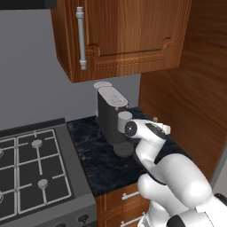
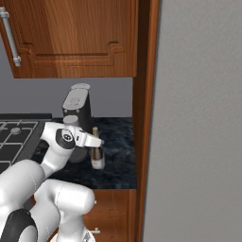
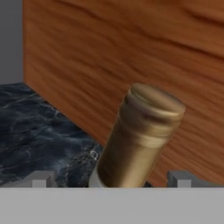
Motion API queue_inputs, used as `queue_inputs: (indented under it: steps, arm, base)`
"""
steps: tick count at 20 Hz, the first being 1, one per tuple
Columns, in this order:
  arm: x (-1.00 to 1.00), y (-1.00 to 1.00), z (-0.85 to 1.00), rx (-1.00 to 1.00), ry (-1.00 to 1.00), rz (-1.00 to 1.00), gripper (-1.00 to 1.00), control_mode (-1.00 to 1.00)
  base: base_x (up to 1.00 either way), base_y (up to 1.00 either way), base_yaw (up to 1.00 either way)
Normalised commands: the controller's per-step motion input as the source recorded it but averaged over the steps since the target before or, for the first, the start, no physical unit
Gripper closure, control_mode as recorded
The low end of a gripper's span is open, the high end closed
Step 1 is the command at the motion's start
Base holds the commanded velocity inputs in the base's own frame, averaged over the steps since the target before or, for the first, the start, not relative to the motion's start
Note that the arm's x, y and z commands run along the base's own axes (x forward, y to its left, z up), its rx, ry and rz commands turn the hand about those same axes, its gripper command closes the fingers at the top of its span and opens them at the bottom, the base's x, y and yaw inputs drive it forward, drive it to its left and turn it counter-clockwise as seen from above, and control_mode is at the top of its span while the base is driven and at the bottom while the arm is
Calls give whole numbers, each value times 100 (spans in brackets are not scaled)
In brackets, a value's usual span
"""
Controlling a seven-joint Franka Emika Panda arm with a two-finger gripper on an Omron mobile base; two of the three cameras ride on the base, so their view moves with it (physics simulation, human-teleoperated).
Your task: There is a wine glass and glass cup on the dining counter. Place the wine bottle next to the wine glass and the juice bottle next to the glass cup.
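While the arm leans in over the small black counter beside the stove, the gripper hangs right at the neck of the wine bottle. Look at the hand view: the bottle's tan-topped neck rises large between the two finger tips, one low on each side of it, both standing apart from the foil. The jaws are spread wide and nothing is clamped; there is clear space on either side of the neck.

From the right base view, the bottle stands upright on the marbled top, its pale label low on the body, just behind the white hand and near the wooden side panel. In the left base view just the tan tip of the bottle peeks over the wrist, close to that same wooden wall.

Behind the hand sits a dark coffee machine with a grey top, back against the grey wall, under the wooden wall cabinet with its metal handle. The stove's grates and burners lie to the left of the counter, and drawer fronts show below its front edge.
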Motion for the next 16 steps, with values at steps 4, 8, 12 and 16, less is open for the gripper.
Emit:
queue_inputs:
  steps: [4, 8, 12, 16]
  arm:
    - [0, -1, -45, 0, 0, 0, -100, -100]
    - [0, 0, -48, 0, 0, 0, -100, -100]
    - [0, 0, -46, 0, 0, 0, -100, -100]
    - [0, -1, -47, 0, 0, 0, -100, -100]
  base:
    - [0, 0, 0]
    - [0, 0, 0]
    - [0, 0, 0]
    - [0, 0, 0]
